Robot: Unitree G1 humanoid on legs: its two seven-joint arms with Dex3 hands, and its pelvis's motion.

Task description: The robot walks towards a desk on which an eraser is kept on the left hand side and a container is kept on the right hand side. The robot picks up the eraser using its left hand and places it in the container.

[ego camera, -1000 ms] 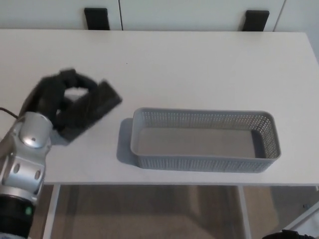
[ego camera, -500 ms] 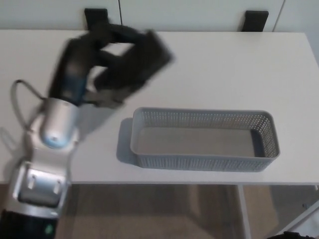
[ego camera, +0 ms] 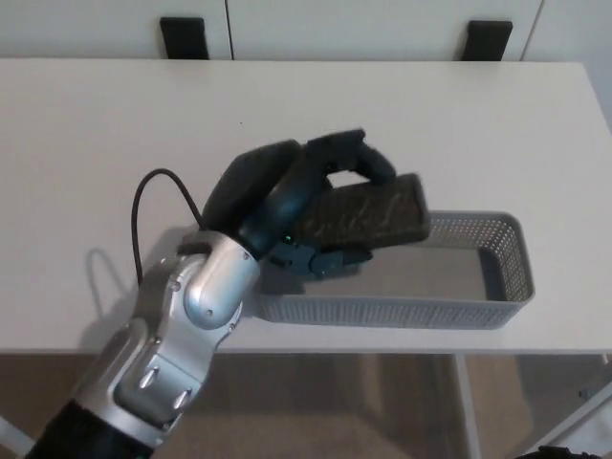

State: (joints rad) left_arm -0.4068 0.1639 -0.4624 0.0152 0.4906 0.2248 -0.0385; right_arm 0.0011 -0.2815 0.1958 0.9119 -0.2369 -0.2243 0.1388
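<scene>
Head view: the left hand (ego camera: pixel 311 196) has its thumb and fingers (ego camera: pixel 349 153) closed around the dark eraser (ego camera: pixel 363 212), holding it over the left end of the grey mesh container (ego camera: pixel 478 287), whose open right part lies beyond the fingertips. Nothing blocks that open part. A black cable (ego camera: pixel 153 206) loops off the silver forearm behind the fingers. The white desk (ego camera: pixel 459 124) meets pale cabinet fronts and two black brackets (ego camera: pixel 184 36).
</scene>
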